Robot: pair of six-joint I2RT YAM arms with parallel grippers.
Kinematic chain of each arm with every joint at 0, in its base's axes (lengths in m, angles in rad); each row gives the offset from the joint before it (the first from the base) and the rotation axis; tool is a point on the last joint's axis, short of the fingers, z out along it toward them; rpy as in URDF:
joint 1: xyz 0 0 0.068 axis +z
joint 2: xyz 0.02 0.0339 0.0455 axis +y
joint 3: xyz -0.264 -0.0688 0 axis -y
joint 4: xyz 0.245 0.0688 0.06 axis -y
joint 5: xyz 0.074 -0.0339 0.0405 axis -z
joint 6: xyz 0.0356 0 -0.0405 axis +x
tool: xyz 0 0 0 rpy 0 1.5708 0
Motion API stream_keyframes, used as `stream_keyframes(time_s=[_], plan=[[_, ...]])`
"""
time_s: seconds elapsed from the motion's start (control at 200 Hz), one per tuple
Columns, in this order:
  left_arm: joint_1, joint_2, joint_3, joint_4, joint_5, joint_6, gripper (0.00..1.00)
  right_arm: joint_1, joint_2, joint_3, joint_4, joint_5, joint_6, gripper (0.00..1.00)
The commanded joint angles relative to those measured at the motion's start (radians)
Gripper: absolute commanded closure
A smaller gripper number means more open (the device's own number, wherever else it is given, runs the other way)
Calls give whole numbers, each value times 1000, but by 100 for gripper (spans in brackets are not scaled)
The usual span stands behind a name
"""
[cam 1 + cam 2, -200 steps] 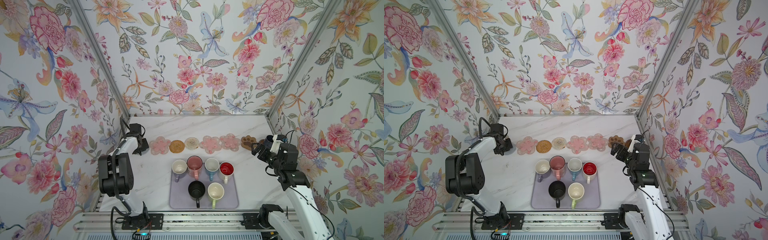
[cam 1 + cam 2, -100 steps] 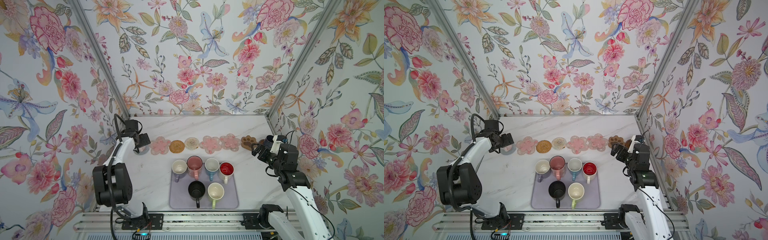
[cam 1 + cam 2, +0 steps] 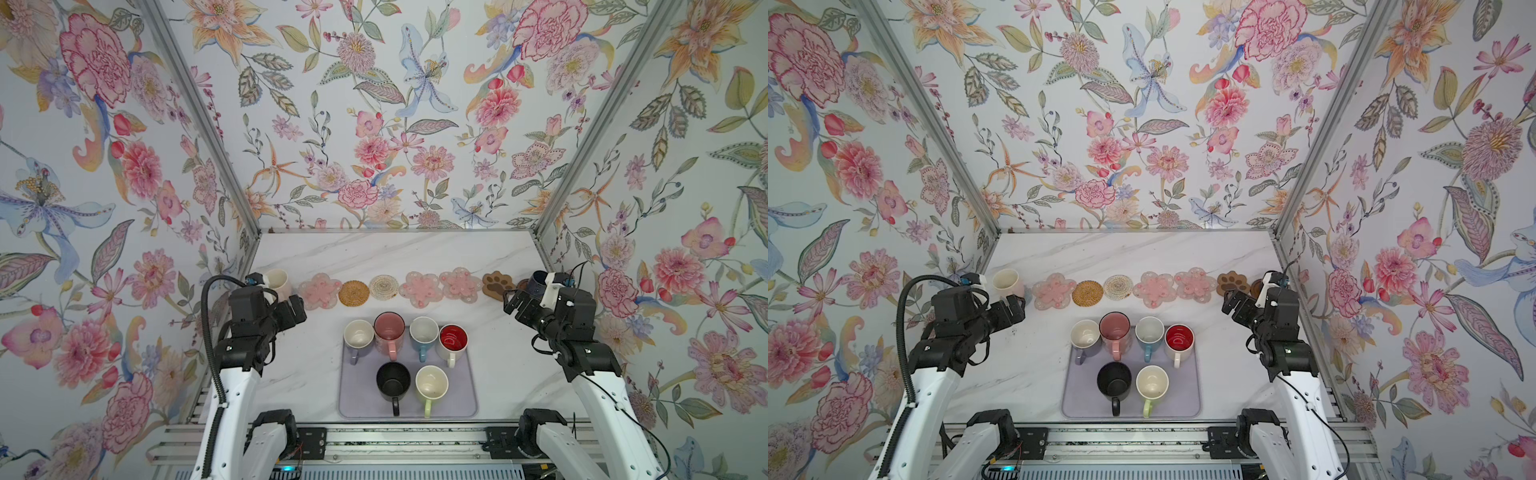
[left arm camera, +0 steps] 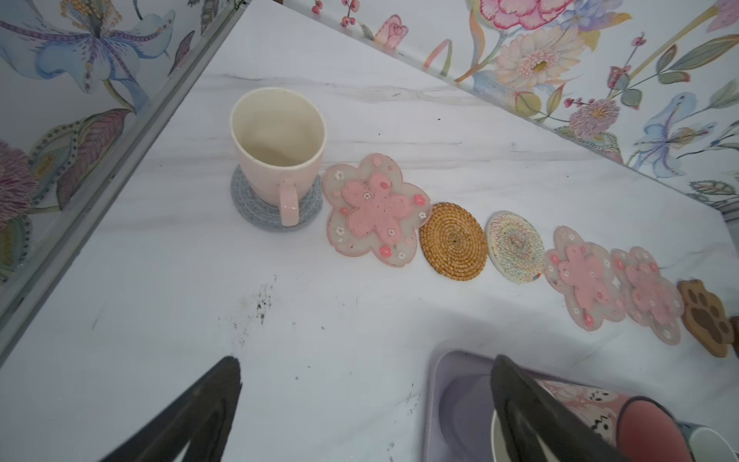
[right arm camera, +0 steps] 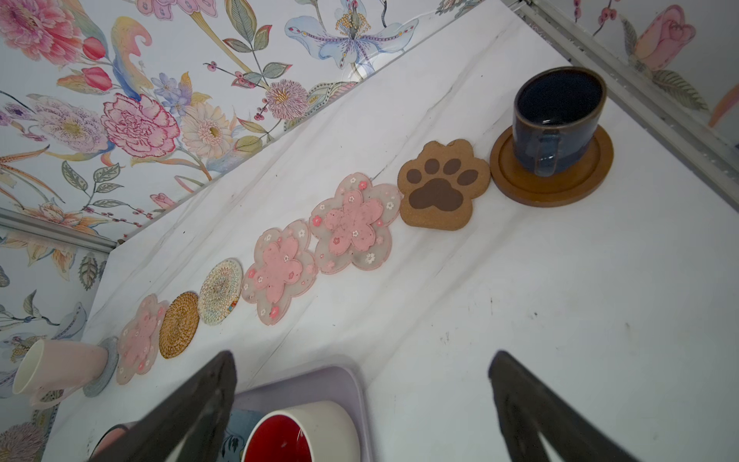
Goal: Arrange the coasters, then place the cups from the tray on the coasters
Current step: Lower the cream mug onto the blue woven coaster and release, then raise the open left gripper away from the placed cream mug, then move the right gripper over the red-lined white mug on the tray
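Coasters lie in a row across the table: a pink flower (image 3: 319, 291), tan rattan (image 3: 353, 293), beige woven (image 3: 384, 286), two more pink flowers (image 3: 422, 289), a brown paw (image 3: 497, 284). At the left end the cream-pink cup (image 4: 280, 148) stands on the grey knitted coaster (image 4: 248, 204). At the right end the navy cup (image 5: 558, 116) sits on the brown disc (image 5: 560, 184). The lavender tray (image 3: 465, 399) holds several cups. My left gripper (image 3: 296, 308) hangs open and empty between the cream-pink cup and the tray. My right gripper (image 3: 513, 303) is open and empty, just in front of the paw.
On the tray stand the lavender (image 3: 358, 334), pink (image 3: 389, 328), blue (image 3: 424, 330) and red-inside white (image 3: 453, 338) cups, with black (image 3: 392, 380) and light green (image 3: 432, 382) in front. Flowered walls close in both sides and the back.
My left gripper has opened off the cream-pink cup, left it on the grey coaster, and drawn back toward the front. The right arm has hardly moved.
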Motion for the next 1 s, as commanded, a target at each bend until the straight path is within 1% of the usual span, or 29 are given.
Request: stream_keyframes(time_s=[0.0,0.11,0.185,0.275,0.36,0.425,0.535,0.64,0.716,0.736,0.761,0.836,0.996], plan=[[-18,-82,-43,15,75,-36,1,2,4,32,-56,-5,-6,1],[-20,-129,-79,15,84,-40,1,16,5,33,-100,-6,-4,1],[-28,-136,-83,20,90,-48,1,35,6,33,-139,-3,6,1],[-42,-137,-90,22,84,-62,1,88,4,34,-192,12,23,1],[-79,-147,-91,11,50,-71,1,169,-15,24,-231,48,61,1],[-117,-157,-88,-6,5,-79,1,239,-29,12,-262,82,99,1],[-205,-175,-84,-32,-88,-98,1,366,-46,-1,-345,148,150,1],[-262,-185,-88,-38,-140,-110,1,478,-73,-25,-396,211,212,1],[-277,-191,-88,-40,-158,-110,1,560,-83,-41,-400,247,271,1],[-278,-191,-90,-38,-161,-110,1,566,-82,-43,-400,250,284,1],[-278,-193,-91,-35,-160,-112,1,612,-81,-48,-400,257,303,1],[-280,-190,-93,-34,-157,-114,1,689,-65,-61,-393,296,349,1],[-291,-201,-96,-30,-163,-116,1,810,0,-84,-354,378,415,1]])
